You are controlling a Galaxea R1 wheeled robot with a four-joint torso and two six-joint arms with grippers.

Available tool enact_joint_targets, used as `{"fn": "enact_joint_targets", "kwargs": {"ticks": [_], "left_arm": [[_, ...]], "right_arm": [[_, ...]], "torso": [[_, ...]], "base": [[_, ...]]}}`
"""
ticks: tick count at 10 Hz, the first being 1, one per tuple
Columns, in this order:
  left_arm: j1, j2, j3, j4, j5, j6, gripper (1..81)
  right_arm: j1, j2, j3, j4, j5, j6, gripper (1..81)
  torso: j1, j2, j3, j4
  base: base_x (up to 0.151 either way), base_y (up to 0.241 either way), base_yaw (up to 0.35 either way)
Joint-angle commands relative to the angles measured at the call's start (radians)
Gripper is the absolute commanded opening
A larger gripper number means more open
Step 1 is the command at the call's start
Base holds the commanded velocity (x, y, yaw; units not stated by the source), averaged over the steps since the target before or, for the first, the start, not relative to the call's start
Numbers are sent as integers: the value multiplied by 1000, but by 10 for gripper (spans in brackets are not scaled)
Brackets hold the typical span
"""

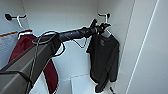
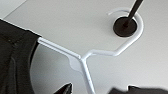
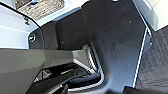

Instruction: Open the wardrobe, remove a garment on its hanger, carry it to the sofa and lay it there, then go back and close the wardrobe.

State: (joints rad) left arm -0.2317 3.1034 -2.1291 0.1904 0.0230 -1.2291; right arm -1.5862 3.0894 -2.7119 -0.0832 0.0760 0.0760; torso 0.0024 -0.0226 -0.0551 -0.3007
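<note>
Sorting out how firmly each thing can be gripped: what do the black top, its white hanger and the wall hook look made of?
The black top looks like soft matte knit fabric: it hangs limp in folds. The white hanger looks like thin, smooth coated wire or plastic; which one is unclear. The black hook it hangs on looks rigid, perhaps painted metal, with a round base on the wardrobe wall, a smooth white panel.

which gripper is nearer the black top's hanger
Left. The left gripper is right at the hanger inside the wardrobe; the right gripper is down low, away from it.
</note>
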Motion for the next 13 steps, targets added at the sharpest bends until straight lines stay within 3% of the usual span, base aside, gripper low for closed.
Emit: {"fn": "enact_joint_targets", "kwargs": {"ticks": [1,6,10,11,13], "left_arm": [[-205,18,-25,36,-58,2,811],[-199,49,-68,50,-156,0,811],[-192,64,-54,84,-179,0,811],[-188,60,-51,84,-198,-3,10],[-188,45,-29,84,-215,-4,10]], "right_arm": [[24,16,8,2,-58,-2,811],[-4,16,5,0,-61,-1,811],[-10,22,6,2,-58,-1,811],[-12,21,5,2,-58,-1,811],[-13,22,6,2,-58,-1,811]], "torso": [[0,0,0,0],[0,0,0,0],[0,0,0,0],[0,0,0,0],[0,0,0,0]], "base": [[0,0,0],[0,0,0],[0,0,0],[0,0,0],[0,0,0]]}}
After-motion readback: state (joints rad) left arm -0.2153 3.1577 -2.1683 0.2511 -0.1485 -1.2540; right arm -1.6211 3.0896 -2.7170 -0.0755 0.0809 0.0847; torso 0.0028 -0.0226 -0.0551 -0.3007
